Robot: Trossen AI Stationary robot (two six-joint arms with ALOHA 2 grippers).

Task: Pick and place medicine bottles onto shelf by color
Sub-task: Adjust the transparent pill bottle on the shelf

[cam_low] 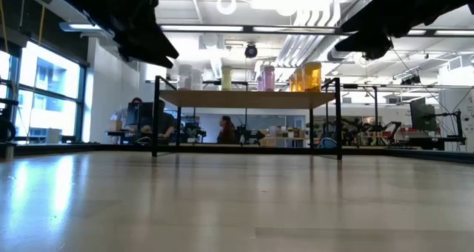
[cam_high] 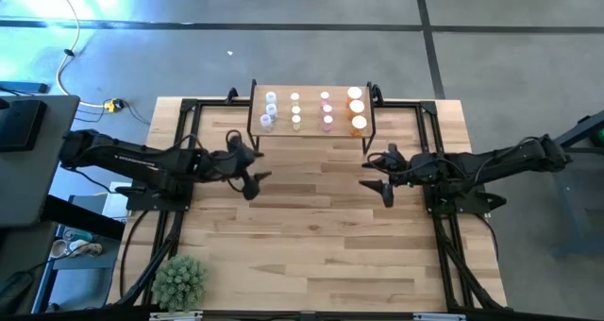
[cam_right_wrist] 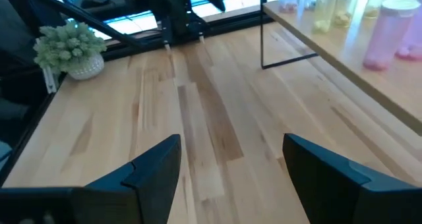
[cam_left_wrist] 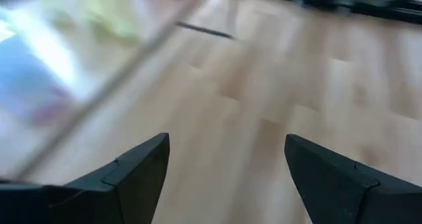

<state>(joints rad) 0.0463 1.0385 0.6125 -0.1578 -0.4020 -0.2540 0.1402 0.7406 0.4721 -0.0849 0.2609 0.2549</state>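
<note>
High view, shelf [cam_high: 310,110] at far edge, bare table [cam_high: 311,236] in front

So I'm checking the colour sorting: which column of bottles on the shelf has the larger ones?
The orange bottles, the column at the shelf's end nearest the right arm; they are clearly bigger than the bluish, yellow and pink columns.

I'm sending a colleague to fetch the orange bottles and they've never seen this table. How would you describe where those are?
Find the small shelf with black legs at the far edge of the wooden table. Its top holds four columns of white-capped bottles; the orange bottles are the column at the end nearest the right arm. They are larger than the pink bottles beside them.
</note>
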